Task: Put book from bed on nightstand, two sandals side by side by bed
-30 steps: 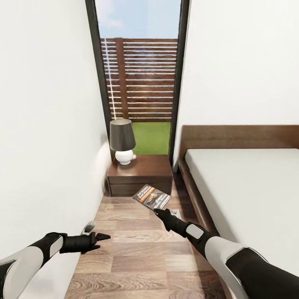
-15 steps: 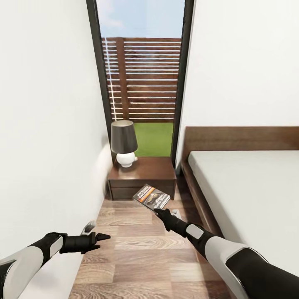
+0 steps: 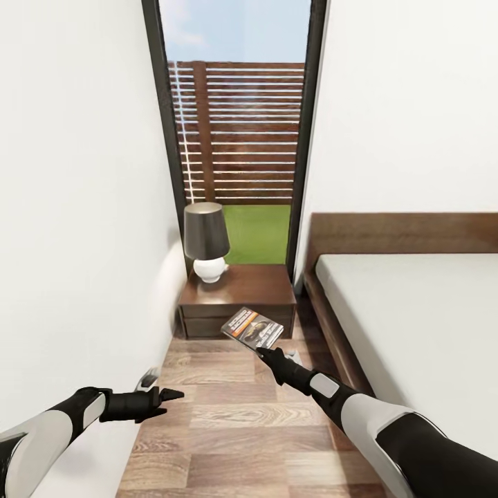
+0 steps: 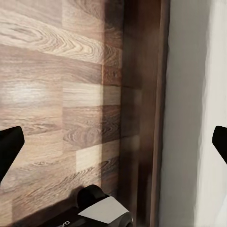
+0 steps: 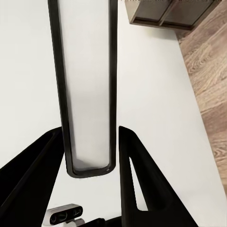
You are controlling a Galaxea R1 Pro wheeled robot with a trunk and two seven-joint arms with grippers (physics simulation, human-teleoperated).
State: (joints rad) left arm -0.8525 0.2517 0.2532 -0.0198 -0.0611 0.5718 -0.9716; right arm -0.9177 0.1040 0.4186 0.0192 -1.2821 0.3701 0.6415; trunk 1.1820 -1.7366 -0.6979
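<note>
The book (image 3: 252,328), dark-covered with an orange band and white title, hangs tilted over the wooden floor just in front of the nightstand (image 3: 242,287). My right gripper (image 3: 262,351) is shut on the book's near edge. In the right wrist view the book (image 5: 88,90) stands edge-on between the black fingers (image 5: 137,175). My left gripper (image 3: 173,395) hovers low beside the left wall; in its wrist view the left gripper (image 4: 113,142) is open with the tips far apart. The bed (image 3: 422,325) lies to the right. The sandals are out of view.
A dark-shaded lamp (image 3: 205,241) with a white base stands on the nightstand's back left. A tall window (image 3: 235,131) rises behind it. A narrow strip of wooden floor (image 3: 235,422) runs between the white wall (image 3: 76,242) and the bed frame.
The whole picture has shifted slightly, so the camera has moved; nightstand and bed now sit a little lower and to the right. Both arms keep their pose and the book stays held.
</note>
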